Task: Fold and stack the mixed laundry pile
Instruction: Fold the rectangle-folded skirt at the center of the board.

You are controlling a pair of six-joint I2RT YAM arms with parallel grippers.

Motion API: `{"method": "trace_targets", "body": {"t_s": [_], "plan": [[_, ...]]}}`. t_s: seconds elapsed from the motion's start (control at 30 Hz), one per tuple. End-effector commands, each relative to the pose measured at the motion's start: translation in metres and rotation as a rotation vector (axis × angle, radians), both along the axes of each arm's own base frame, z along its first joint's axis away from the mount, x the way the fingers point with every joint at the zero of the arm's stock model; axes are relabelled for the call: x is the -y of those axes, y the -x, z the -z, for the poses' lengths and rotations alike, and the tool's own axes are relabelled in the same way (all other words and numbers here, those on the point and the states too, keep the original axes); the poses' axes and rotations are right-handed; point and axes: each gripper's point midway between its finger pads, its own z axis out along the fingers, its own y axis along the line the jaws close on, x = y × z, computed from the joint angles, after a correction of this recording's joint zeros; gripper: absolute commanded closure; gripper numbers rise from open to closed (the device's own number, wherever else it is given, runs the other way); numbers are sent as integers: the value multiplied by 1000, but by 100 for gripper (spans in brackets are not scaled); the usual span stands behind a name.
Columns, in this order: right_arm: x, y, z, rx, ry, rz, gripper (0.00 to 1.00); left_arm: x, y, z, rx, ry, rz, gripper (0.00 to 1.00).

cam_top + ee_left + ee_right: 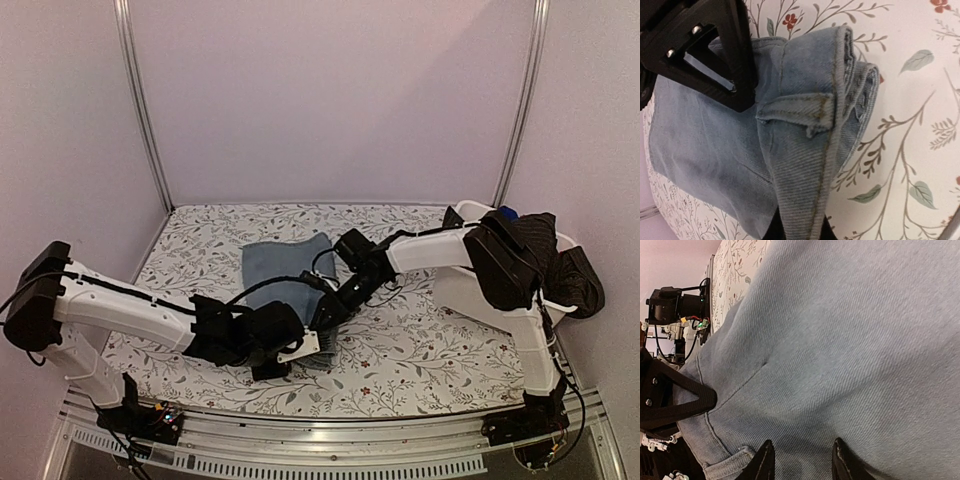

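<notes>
Since light blue denim piece [283, 268] is thick twill, expect moderate weight, soft but holds crease, not slippery, not fragile; grab at stitched seam or belt-loop edge. Faded wash, tan topstitching, partly folded, lies mid floral-patterned surface [430, 350]. Left hand [767, 165] pinching doubled near edge. Right hand [802, 460] fingers parted, tips resting on flat denim.

Top looks down; both wrists, close, apparently share denim [840, 340].
</notes>
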Motion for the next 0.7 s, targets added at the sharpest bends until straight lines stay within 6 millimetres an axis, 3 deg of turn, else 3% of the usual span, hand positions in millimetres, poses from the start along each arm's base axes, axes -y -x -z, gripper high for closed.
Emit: {"method": "trace_targets", "body": {"t_s": [0.0,0.1,0.17,0.23,0.3,0.4,0.5,0.67], "plan": [[11,-18,-54,67,-49,41,57,14,44,-21,-252,79,99,100],[8,-41,-83,126,-89,87,53,21,63,-41,-352,126,146,100],[4,-53,-88,149,-91,104,52,25,74,-52,-419,143,165,100],[-4,-61,-83,136,-96,102,52,27,79,-59,-486,153,166,100],[-11,-59,-60,89,-85,90,53,29,76,-68,-534,174,148,100],[-23,-40,-39,49,-69,45,56,32,57,-82,-550,214,99,100],[-29,-7,-16,17,-39,-36,57,34,30,-96,-522,241,53,100],[-19,34,12,-29,-5,-110,61,37,-8,-121,-470,294,12,100]]}}
